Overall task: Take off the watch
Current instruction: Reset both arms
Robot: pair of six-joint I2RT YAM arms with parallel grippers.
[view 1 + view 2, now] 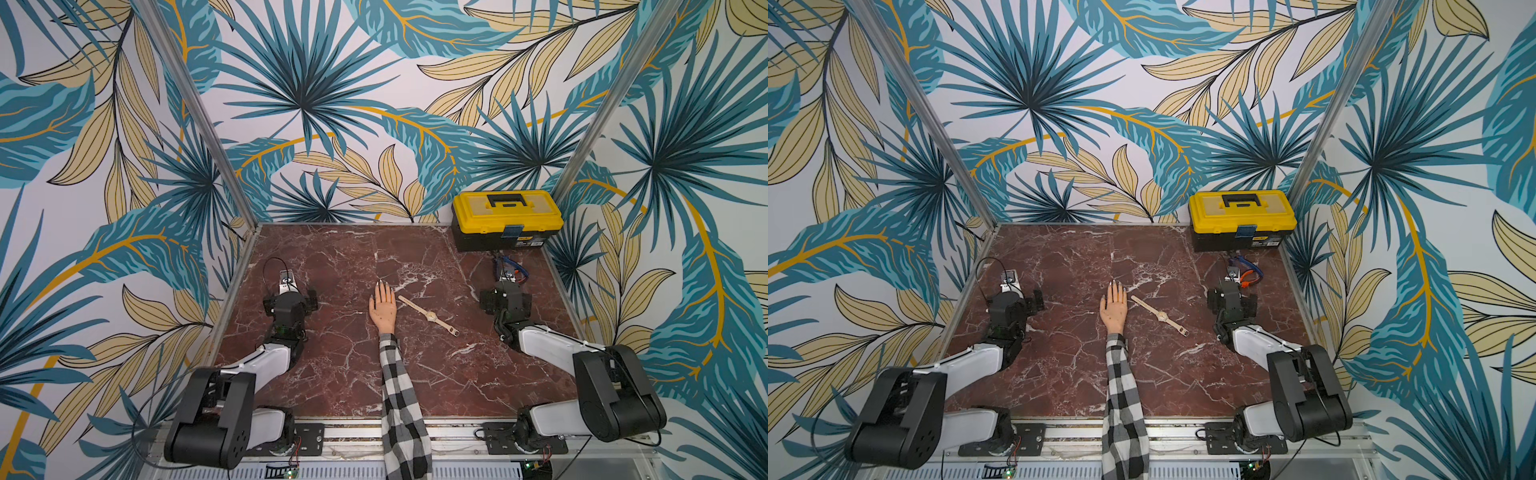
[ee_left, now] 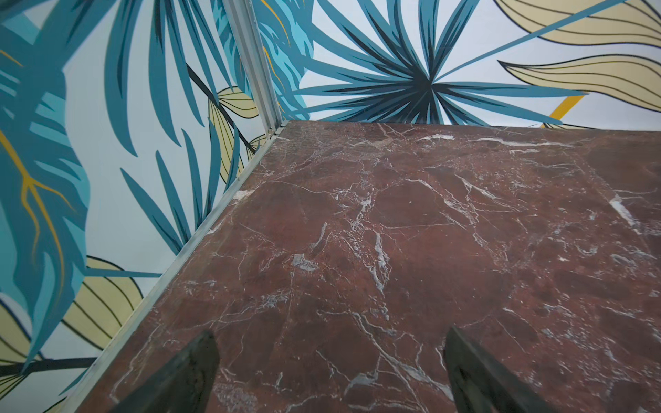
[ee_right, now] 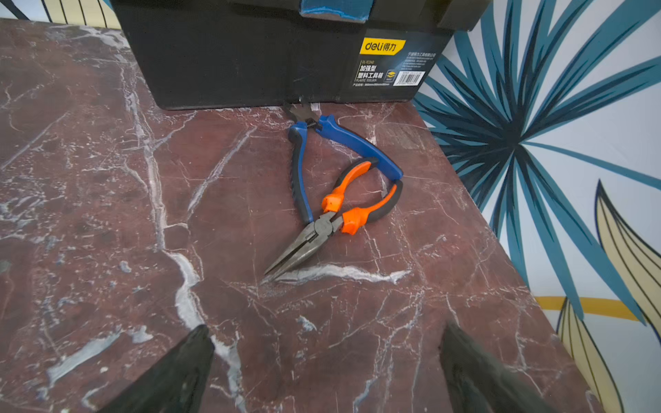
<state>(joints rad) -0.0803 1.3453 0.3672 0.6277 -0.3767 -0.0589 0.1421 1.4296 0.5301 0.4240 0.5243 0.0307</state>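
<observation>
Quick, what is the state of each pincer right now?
Left pincer: open, holding nothing.
Right pincer: open, holding nothing.

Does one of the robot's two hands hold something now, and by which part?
Nothing is held. The left hand and the right hand are both open and empty. The watch lies loose on the table, apart from both.

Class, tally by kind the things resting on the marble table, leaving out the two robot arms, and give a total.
watch: 1
pliers: 2 (blue-handled pliers, orange-handled pliers)
toolbox: 1
mannequin hand: 1
Total: 5
</observation>
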